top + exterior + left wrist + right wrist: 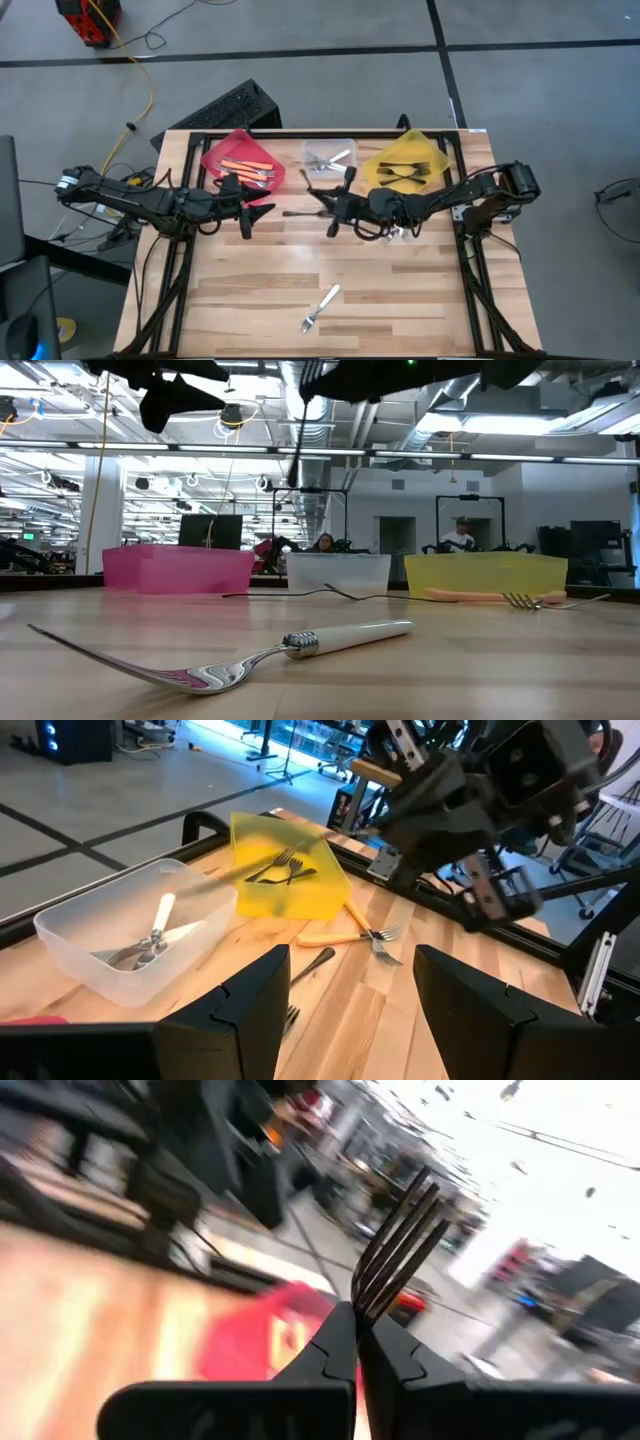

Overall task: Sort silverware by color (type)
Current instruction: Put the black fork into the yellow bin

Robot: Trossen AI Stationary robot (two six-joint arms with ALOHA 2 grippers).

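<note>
orange forks (247,167) in red bin (216,154); black forks (405,169) in yellow bin (440,151).

We see three bins in a row along the table's (250,300) far edge: the left bin (243,158), the middle bin (329,159) and the right bin (408,160), each with forks inside. One fork (320,308) lies alone near the front edge. Two other forks lie just before the right bin.
</note>
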